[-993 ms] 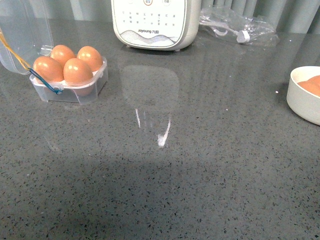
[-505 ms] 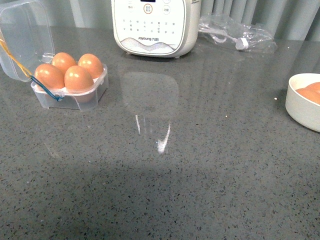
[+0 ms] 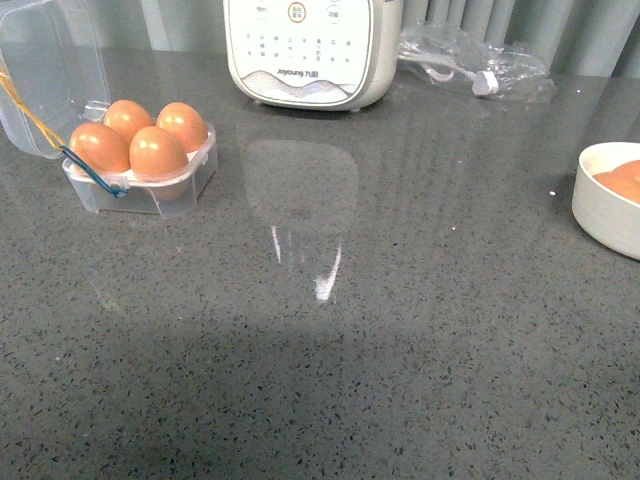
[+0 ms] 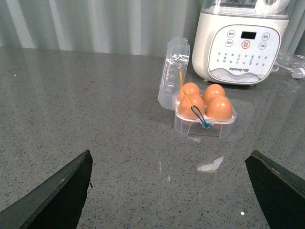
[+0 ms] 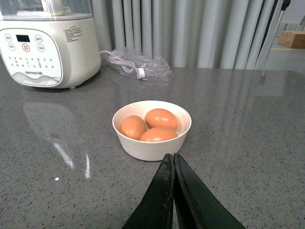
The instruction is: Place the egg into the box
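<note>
The clear plastic box (image 3: pixel 140 180) stands at the far left of the grey table with its lid (image 3: pixel 50 70) open and upright; a yellow-and-blue cord hangs on it. All its cups hold orange-brown eggs (image 3: pixel 158 152). It also shows in the left wrist view (image 4: pixel 204 123), well ahead of my open, empty left gripper (image 4: pixel 169 188). My right gripper (image 5: pixel 172 160) is shut and empty, just short of the white bowl (image 5: pixel 151 143). Neither gripper shows in the front view.
The white bowl (image 3: pixel 605 215) at the right edge holds three brown eggs (image 5: pixel 161 118). A white kitchen appliance (image 3: pixel 305 50) stands at the back centre, a clear plastic bag with a cable (image 3: pixel 475 62) to its right. Curtains hang behind the table.
The front view has shifted slightly, so box and bowl sit a little differently in the picture. The things on the table have not moved relative to each other.
</note>
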`<control>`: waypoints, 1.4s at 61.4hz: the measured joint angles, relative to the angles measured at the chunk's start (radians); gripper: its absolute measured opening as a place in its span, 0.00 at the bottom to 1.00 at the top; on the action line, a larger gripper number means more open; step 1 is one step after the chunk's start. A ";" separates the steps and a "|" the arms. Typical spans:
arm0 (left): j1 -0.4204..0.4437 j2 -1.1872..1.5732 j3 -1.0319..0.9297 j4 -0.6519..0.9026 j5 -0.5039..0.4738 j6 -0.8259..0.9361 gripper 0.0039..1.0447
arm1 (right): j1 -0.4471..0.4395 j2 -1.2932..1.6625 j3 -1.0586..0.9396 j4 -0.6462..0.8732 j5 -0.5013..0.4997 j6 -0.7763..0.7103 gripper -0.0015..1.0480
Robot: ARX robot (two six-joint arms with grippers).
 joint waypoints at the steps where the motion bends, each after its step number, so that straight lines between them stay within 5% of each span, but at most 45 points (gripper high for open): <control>1: 0.000 0.000 0.000 0.000 0.000 0.000 0.94 | 0.000 0.000 0.000 0.000 0.000 0.000 0.03; 7: 0.000 0.000 0.000 0.000 0.000 0.000 0.94 | 0.000 0.000 0.000 0.000 0.000 -0.001 0.03; 15: 0.000 0.000 0.000 0.000 0.000 0.000 0.94 | 0.000 0.000 0.000 0.000 0.000 0.000 0.22; 35: 0.000 0.000 0.000 0.000 0.000 0.000 0.94 | 0.000 0.000 0.000 0.000 0.000 0.000 0.94; 81: 0.000 0.000 0.000 0.000 0.000 0.000 0.94 | 0.000 0.000 0.000 0.000 0.000 0.000 0.93; 86: -0.048 0.061 0.039 -0.135 -0.163 -0.060 0.94 | 0.000 0.000 0.000 0.000 0.000 0.000 0.93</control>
